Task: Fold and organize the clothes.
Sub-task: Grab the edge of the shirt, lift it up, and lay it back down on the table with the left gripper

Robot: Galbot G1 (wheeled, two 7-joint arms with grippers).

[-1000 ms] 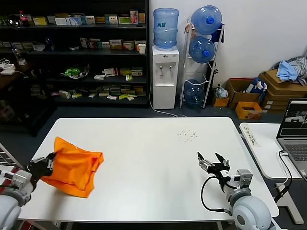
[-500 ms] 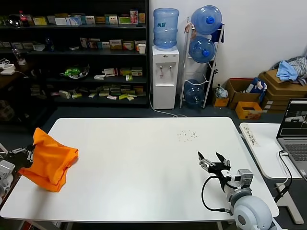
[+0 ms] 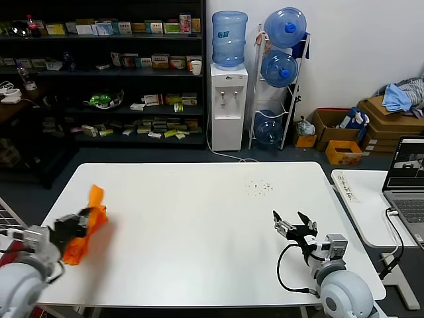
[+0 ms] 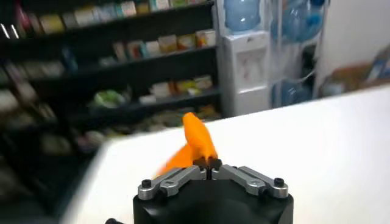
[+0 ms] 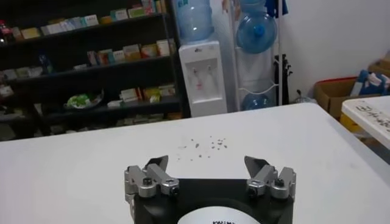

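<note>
The orange T-shirt [image 3: 87, 224] is bunched into a narrow strip at the near left edge of the white table [image 3: 199, 218]. My left gripper [image 3: 74, 225] is shut on it; in the left wrist view the orange cloth [image 4: 194, 141] rises from between the closed fingertips of that gripper [image 4: 209, 163]. No lettering shows. My right gripper [image 3: 295, 223] hovers over the near right part of the table, open and empty, and its own view shows its fingers [image 5: 157, 165] spread wide above bare tabletop with nothing between them [image 5: 207, 165].
Small dark specks [image 3: 258, 187] dot the table's far right. A second white table with a laptop [image 3: 405, 182] stands to the right. Shelves [image 3: 99, 66], a water dispenser [image 3: 228, 99] and cardboard boxes [image 3: 371, 126] stand behind.
The left gripper has swung the shirt out to the left and back in toward the table's near left; the cloth has gone from a broad hanging sheet to a narrow bunch. The right arm stayed still.
</note>
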